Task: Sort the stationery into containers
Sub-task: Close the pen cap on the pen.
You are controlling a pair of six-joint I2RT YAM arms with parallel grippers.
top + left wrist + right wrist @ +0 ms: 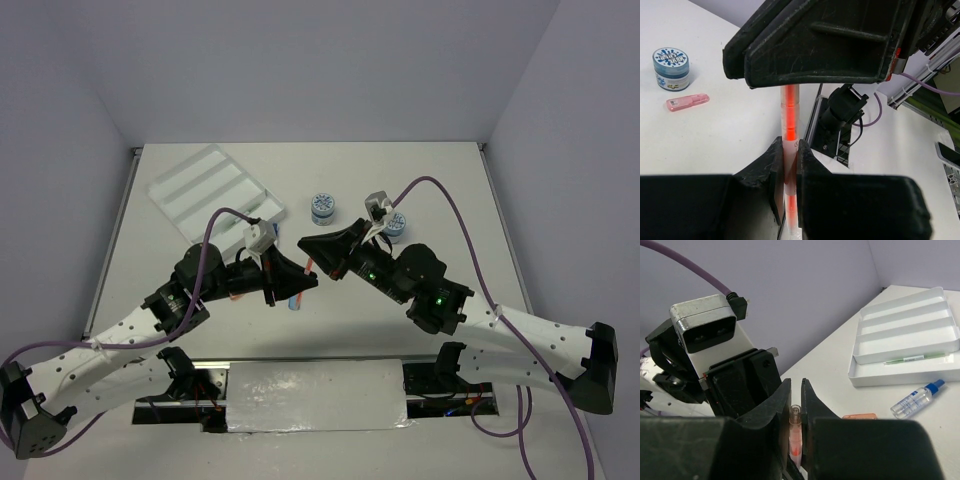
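Left tool (789, 150): clamped on the orange pen (789, 120), partway along its barrel.
Right tool (795, 401): fingers drawn in on either side of the pen's clear end. It looks pinched there too, so both arms share the one pen.
Pen's position: held off the desk (440, 180) between the two tools, near the middle front. Its long axis runs straight from one tool to the other.
Tray (215, 190): at the far left of the desk, beyond the left arm and well apart from the pen — the left arm is the nearer one.
Tray contents: a grey-green pen (915, 358) lies lengthwise in the compartment nearest the right wrist camera.
Loose items: a clear bottle (917, 398) lies just beside the tray. A patterned pot (671, 67) and a pink piece (687, 102) sit on the desk.
Next move, as I judge it: one tool lets go, and the pen must be turned to lie along a compartment — not across the dividers.
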